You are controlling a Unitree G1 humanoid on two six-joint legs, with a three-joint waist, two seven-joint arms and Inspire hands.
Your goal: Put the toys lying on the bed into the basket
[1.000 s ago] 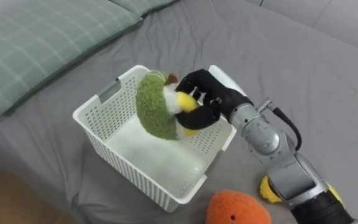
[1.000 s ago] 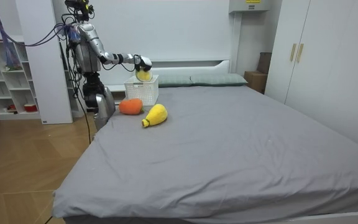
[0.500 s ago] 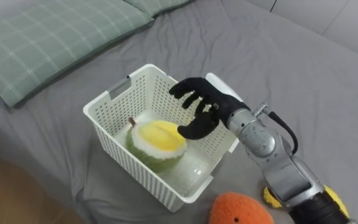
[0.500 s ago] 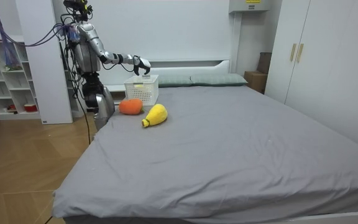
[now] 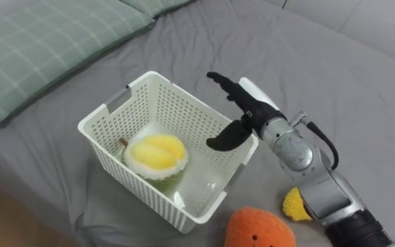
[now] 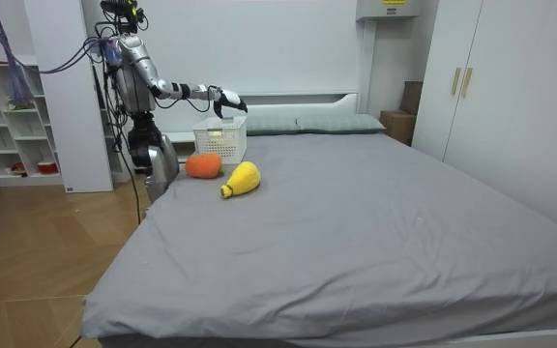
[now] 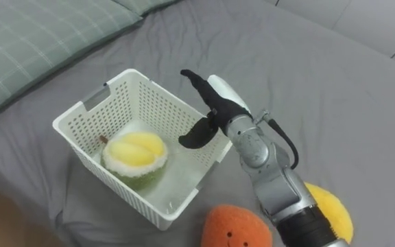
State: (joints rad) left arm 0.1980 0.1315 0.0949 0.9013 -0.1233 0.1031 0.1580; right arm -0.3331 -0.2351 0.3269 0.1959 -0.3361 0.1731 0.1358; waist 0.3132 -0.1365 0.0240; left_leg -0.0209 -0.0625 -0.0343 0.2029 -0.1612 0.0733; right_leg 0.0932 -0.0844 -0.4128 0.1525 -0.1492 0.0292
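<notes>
A white slatted basket (image 5: 105, 113) stands on the grey bed near the pillow. Inside it lies a round green and yellow plush toy (image 5: 155, 156), yellow face up. My right hand (image 5: 247, 108) hovers over the basket's right rim, open, fingers stretched out and holding nothing. An orange plush toy (image 5: 259, 230) lies on the sheet just in front of the basket. A yellow plush toy (image 5: 295, 204) lies beside it, partly hidden behind my right forearm. In the room view I stand at the bed's head corner, right arm reaching over the basket (image 6: 222, 140).
A green checked pillow (image 5: 40, 48) lies left of and behind the basket. The bed's edge and wooden floor show at the lower left. In the room view a white shelf (image 6: 8, 116) stands behind me and a wardrobe (image 6: 511, 97) at the far side.
My right hand opened and let go of the green and yellow plush toy, which dropped into the basket. The hand then drew back to the basket's right rim.
</notes>
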